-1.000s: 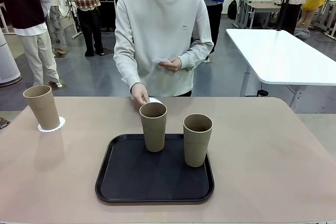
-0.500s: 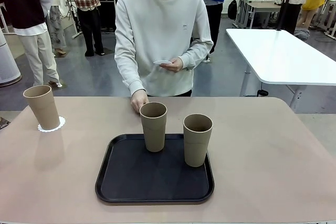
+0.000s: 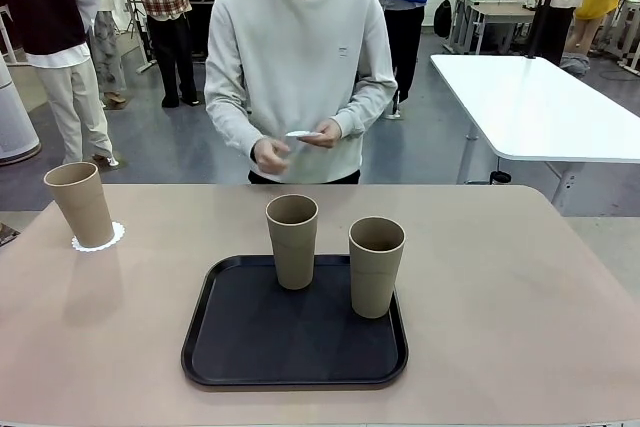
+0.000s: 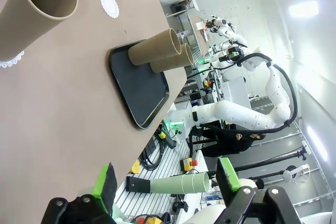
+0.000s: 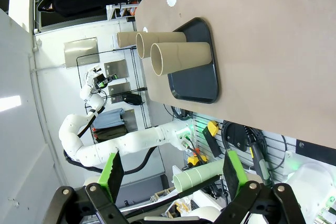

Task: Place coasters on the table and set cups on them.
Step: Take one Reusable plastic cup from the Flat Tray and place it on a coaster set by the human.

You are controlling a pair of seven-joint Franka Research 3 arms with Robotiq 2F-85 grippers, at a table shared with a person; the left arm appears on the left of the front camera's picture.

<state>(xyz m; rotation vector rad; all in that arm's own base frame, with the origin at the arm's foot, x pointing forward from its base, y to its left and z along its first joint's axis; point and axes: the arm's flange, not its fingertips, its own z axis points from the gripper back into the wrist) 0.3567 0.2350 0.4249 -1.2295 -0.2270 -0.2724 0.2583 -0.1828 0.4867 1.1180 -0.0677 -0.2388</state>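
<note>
1. A tan table (image 3: 520, 287) fills the foreground, and a person (image 3: 300, 47) stands at its far edge.
2. Near the table's far left corner, 1 tall tan cup (image 3: 80, 202) stands upright on a white lacy coaster (image 3: 100, 240).
3. A black tray (image 3: 250, 347) lies in the middle of the table, close to the near edge. 2 more cups stand upright on it, apart from each other: a middle cup (image 3: 292, 240) at the tray's far edge and a right cup (image 3: 376, 265) toward its right side.
4. A second coaster (image 4: 109, 5) lies flat and bare on the table, between the tray and the far edge.
5. The person holds a third coaster (image 3: 303, 134) in front of the body, above the far edge. It is pinched in the fingers of one hand (image 3: 325, 132). The other hand (image 3: 270, 155) is loosely curled just beside it; whether it touches the coaster cannot be told.
6. The left gripper (image 4: 166, 182) has its jaws spread wide with nothing between them, well apart from every cup and coaster.
7. The right gripper (image 5: 173, 171) is likewise spread wide and holds nothing, well apart from the tray.
</note>
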